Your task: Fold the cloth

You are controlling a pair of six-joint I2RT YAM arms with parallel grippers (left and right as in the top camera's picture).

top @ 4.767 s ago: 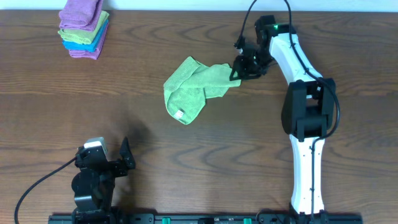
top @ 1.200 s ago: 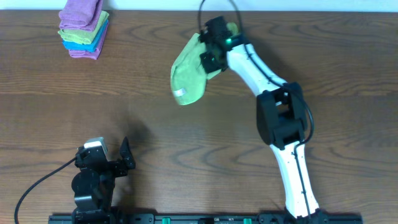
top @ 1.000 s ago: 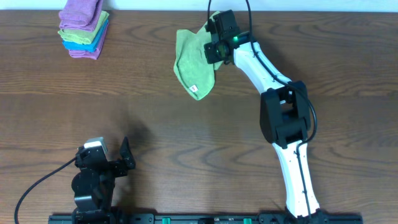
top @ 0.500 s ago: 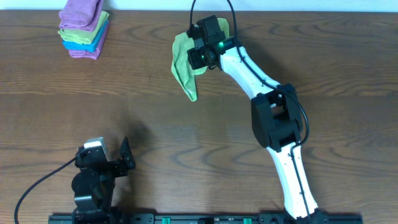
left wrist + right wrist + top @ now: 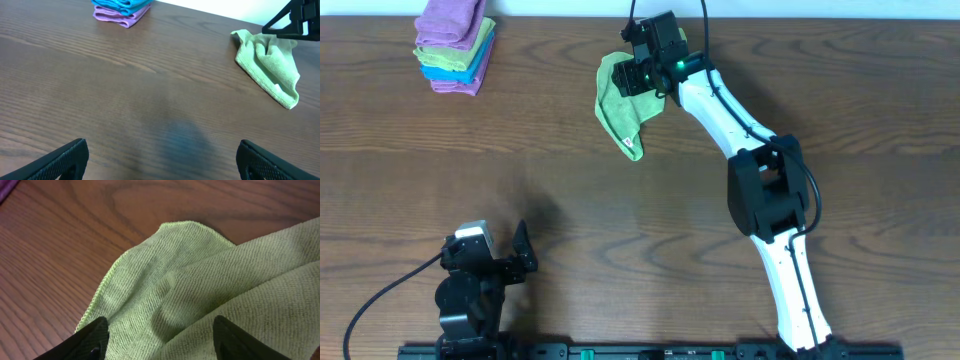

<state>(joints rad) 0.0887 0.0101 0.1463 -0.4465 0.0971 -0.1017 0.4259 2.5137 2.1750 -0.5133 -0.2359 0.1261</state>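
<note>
Right claw (image 5: 638, 75) is at the far side of the dark brown wooden counter (image 5: 620, 230), directly over the lime-green soft microfibre cloth (image 5: 618, 100). In the right wrist view its two dark fingertips (image 5: 92, 337) stand wide apart at the lower corners, and the green fabric (image 5: 200, 280) fills the space between and below them. So this claw is spread, not pinching. The white right arm (image 5: 720, 95) reaches diagonally across the counter to that place.

The cloth is bunched, not flat. It lies on the counter with several soft folds; one narrow end points toward the near side, and the wider part is under the right claw. From the left wrist view the cloth (image 5: 270, 65) rests on the wood at the far right.

Left claw (image 5: 523, 255) is near the front left edge, well apart from the cloth. Its fingertips (image 5: 65, 157) are also spread, with only bare wood between them.

One stack of folded purple, green and blue cloths (image 5: 455, 45) sits in the far left corner.
</note>
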